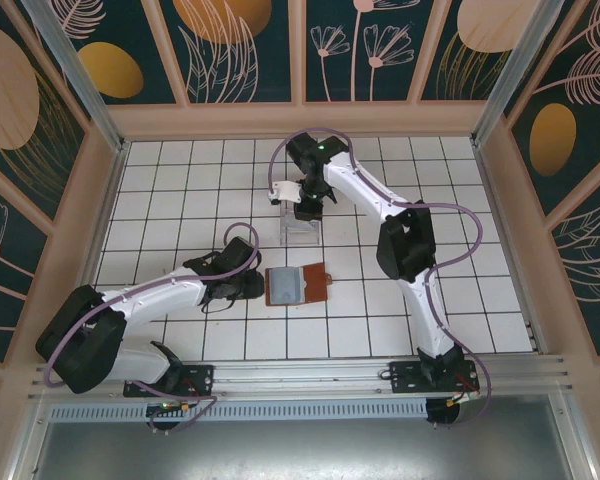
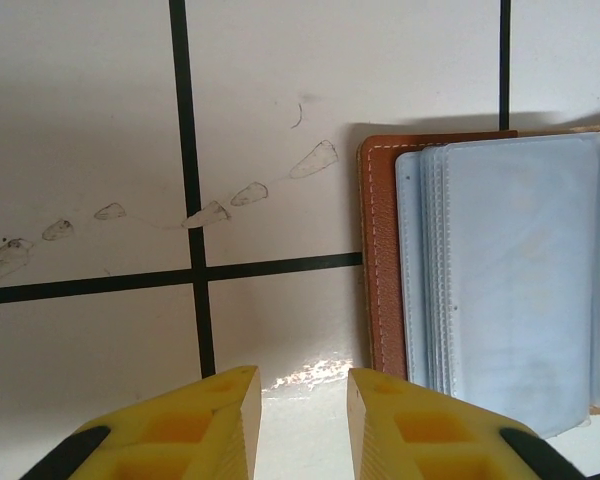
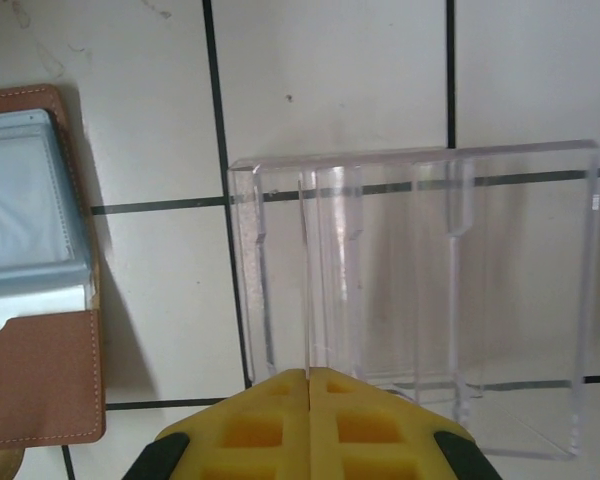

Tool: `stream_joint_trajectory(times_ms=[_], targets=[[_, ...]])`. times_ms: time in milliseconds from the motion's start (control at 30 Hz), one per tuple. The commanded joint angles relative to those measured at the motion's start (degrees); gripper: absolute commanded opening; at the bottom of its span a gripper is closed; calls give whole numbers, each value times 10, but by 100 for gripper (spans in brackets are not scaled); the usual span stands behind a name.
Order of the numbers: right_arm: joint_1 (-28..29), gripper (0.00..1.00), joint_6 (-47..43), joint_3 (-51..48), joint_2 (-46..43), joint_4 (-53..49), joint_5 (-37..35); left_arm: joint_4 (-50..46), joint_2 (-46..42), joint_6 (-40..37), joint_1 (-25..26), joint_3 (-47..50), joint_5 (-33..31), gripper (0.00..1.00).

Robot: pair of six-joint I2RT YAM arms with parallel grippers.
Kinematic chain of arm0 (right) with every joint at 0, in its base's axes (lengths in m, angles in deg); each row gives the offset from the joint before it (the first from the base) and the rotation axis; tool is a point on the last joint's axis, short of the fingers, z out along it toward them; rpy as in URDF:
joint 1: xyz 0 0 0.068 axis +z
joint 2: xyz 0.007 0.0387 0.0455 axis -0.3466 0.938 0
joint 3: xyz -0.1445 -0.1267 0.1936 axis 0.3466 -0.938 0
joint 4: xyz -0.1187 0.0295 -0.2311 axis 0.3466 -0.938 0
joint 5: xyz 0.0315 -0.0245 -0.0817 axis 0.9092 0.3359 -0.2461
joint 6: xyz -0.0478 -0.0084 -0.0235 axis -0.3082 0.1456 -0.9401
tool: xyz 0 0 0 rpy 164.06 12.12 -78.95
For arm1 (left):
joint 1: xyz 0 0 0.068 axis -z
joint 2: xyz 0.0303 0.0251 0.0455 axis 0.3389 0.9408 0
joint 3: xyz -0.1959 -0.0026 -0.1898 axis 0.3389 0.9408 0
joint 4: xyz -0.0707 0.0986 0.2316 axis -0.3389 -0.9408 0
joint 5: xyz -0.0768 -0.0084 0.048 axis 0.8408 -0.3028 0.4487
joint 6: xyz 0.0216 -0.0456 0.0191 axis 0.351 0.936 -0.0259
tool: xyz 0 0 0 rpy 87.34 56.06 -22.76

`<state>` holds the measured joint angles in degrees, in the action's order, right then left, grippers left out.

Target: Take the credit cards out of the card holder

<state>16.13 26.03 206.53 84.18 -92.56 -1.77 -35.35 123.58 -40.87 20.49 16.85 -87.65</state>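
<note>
My left fingers (image 2: 220, 420) are slightly spread over bare tile, holding nothing; the holder (image 2: 500, 270) lies open just to their right. My right fingers (image 3: 270, 425) are pressed together, nothing visible between them, above the stand (image 3: 420, 290) far of the holder. I worry a sideways nudge would slide the holder rather than free cards, which I can't make out in its sleeves.

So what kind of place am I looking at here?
Most likely a purpose-built robot test cell, not a home or shop: a left arm and right arm bolted to a metal rail, a white tiled table with a black grid, and decorated wall panels boxing it in.
</note>
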Motion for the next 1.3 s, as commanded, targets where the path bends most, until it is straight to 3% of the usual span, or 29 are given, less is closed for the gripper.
stream_joint_trajectory(times_ms=[0, 800, 1067, 1267], targets=[[6, 0, -7, 17, 17, -30, 15, -8, -7, 8, 1, 6, -11, 30], [21, 1, -5, 8, 53, -22, 21, -27, -13, 7, 1, -11, -8, 31], [21, 19, 2, 6, 49, -12, 18, -27, -8, 4, 1, -13, -7, 31], [21, 23, 6, 4, 43, -1, 3, -24, -8, 4, 1, -11, -7, 32]])
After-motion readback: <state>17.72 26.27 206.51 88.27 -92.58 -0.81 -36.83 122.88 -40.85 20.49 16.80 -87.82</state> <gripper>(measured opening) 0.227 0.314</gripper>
